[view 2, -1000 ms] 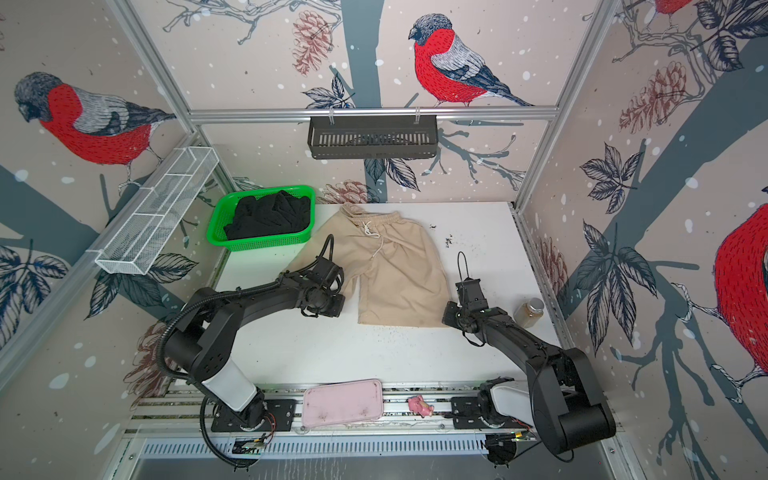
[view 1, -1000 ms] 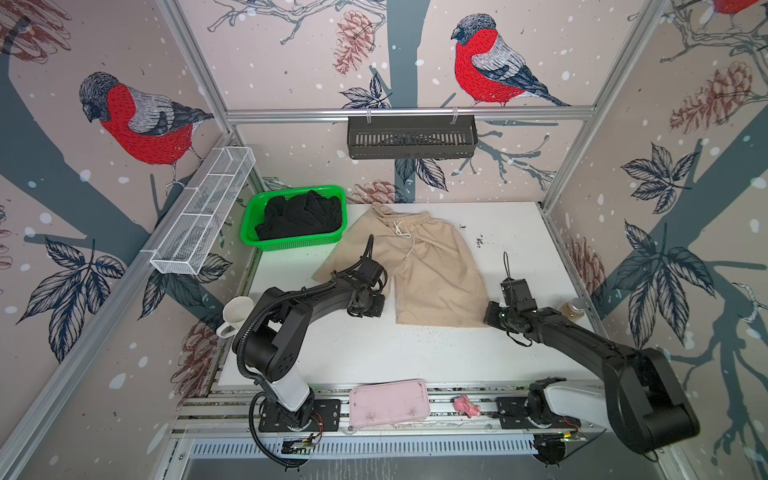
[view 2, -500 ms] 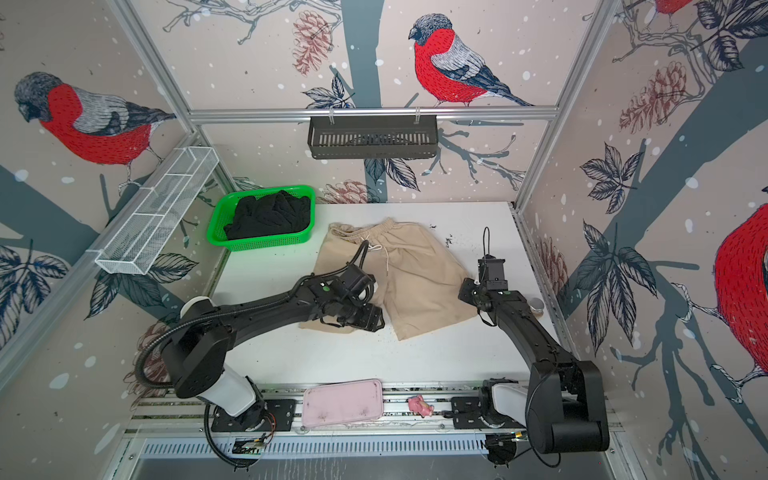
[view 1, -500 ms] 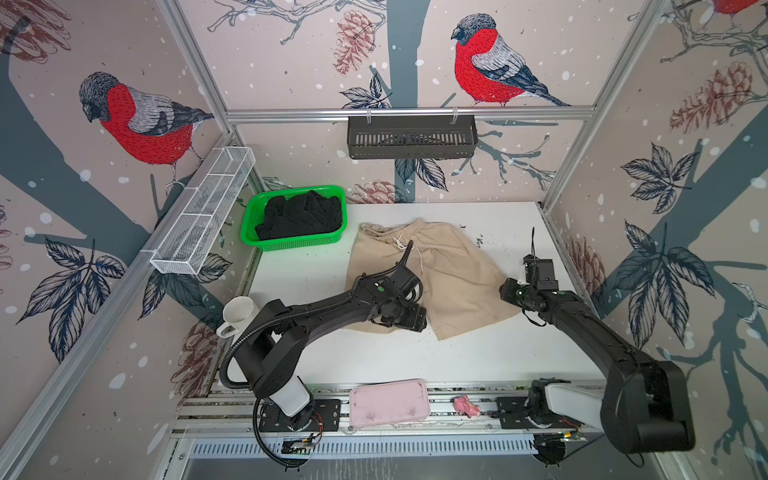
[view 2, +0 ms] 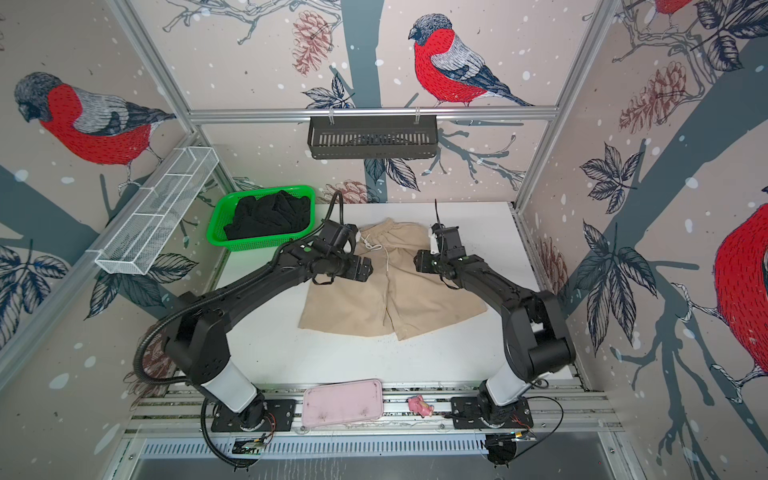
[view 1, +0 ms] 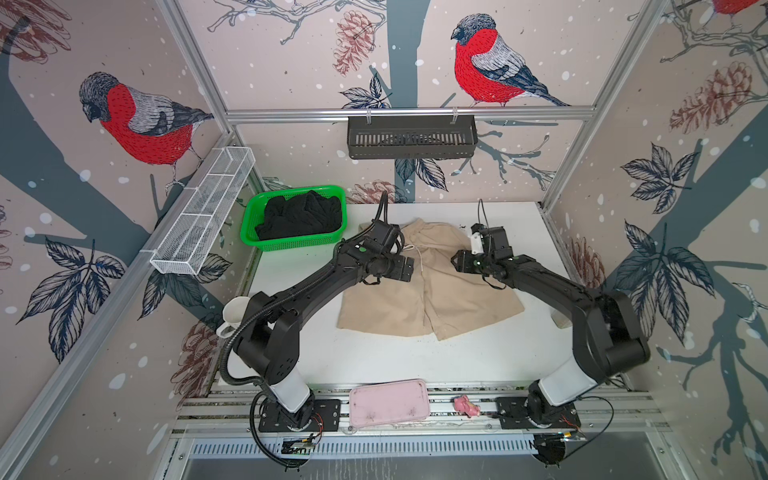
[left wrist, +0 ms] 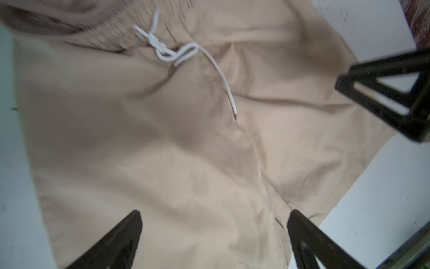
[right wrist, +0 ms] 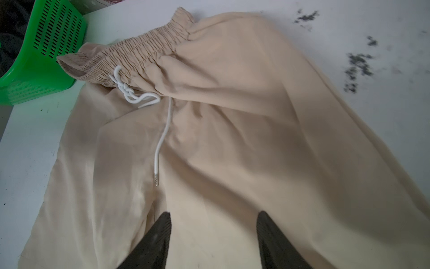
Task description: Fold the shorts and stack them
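The beige shorts (view 1: 436, 299) (view 2: 399, 303) lie spread flat mid-table, gathered waistband toward the back wall and both legs toward the front. A white drawstring (right wrist: 162, 130) trails down their middle. Black shorts (view 1: 299, 214) sit bunched in a green basket (view 1: 291, 246) at the back left. My left gripper (view 1: 405, 268) (left wrist: 215, 216) hovers open over the left hip area, nothing between its fingers. Facing it over the right hip area is my right gripper (view 1: 457, 262) (right wrist: 214, 216), also open and empty. Beige cloth (left wrist: 186, 139) fills both wrist views.
A white mug (view 1: 235, 316) stands at the table's left edge behind my left arm. A pink tray (view 1: 388, 403) and a small pink rag (view 1: 467, 406) lie on the front rail. A white wire rack (view 1: 203, 216) and a black hanging basket (view 1: 411, 137) are mounted on the walls.
Both grippers were shut on the beige shorts' edges a second ago. They dragged the cloth out flat, opened and let go. They now face each other over its upper part.
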Tool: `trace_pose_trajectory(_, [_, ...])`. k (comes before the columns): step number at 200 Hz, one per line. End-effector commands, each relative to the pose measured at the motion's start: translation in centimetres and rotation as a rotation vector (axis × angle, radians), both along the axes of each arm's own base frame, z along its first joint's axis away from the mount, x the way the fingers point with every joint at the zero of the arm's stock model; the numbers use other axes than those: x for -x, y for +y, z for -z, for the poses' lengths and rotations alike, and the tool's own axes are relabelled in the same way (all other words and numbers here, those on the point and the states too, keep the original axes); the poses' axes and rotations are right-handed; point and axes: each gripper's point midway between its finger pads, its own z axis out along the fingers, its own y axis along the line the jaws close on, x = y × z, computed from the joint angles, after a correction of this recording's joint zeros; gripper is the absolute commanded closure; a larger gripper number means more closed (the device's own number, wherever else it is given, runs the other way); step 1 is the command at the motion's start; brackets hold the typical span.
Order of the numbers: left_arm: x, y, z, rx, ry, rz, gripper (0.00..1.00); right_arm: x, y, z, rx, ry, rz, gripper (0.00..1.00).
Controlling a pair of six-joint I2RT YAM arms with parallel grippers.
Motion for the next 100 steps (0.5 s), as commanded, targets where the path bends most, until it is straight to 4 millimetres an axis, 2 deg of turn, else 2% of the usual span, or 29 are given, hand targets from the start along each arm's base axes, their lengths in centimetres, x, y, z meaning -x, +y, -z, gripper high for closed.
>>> trace_pose_trajectory(1, [2.8, -2.6, 3.4, 0.041, 0.058, 0.138, 0.02, -3.7, 3.0, -0.8, -0.008, -0.110, -0.108, 0.35])
trace_pose_trajectory(10, [4.2, -2.9, 5.0, 0.011, 0.077, 0.168, 0.03, -5.6, 3.9, -1.1, 0.013, -0.145, -0.139, 0.34])
trace_pose_trajectory(38, [7.5, -2.7, 8.5, -0.016, 0.142, 0.181, 0.03, -9.2, 5.4, 1.0, 0.085, -0.170, -0.228, 0.29])
trace_pose_trajectory(70, [9.0, -1.3, 10.2, -0.016, 0.188, 0.124, 0.03, -11.6, 7.5, 3.2, 0.179, -0.197, -0.341, 0.24])
trace_pose_trajectory(100, [9.7, -1.0, 11.1, -0.017, 0.204, 0.106, 0.03, -13.5, 7.7, 3.9, 0.237, -0.219, -0.357, 0.23])
